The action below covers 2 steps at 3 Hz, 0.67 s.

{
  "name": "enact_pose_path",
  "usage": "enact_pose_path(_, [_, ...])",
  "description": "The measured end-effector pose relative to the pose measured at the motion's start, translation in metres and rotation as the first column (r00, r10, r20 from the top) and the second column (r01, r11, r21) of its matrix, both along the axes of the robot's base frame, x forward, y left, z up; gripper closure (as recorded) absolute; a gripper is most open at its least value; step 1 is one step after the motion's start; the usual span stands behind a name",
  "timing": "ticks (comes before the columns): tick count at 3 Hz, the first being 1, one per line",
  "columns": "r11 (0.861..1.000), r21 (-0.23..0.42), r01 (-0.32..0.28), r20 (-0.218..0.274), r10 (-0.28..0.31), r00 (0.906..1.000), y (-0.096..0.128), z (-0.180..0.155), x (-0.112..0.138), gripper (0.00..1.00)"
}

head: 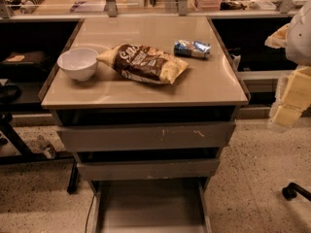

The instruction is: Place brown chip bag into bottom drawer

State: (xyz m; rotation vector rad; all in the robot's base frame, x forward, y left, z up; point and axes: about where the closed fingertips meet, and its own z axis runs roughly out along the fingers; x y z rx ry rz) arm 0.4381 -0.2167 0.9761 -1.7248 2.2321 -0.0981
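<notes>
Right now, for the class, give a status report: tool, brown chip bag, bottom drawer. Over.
Tool at far right, off the cabinet top. Brown chip bag lying on top, between white bowl and blue packet. Bottom drawer open.

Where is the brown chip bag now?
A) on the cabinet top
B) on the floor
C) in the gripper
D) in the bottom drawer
A: the brown chip bag lies on the cabinet top between the white bowl and the blue packet; the gripper is at the far right, away from it.
</notes>
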Motion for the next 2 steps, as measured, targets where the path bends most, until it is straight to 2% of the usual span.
enact_pose_path(1, [1.0, 0.0, 0.0, 0.0, 0.0, 1.0, 0.0001, 0.0, 0.0001, 0.0])
enact_pose_path(2, [1.0, 0.015, -0.016, 0.029, 0.016, 0.9995, 0.0052, 0.0025, 0.0092, 0.0])
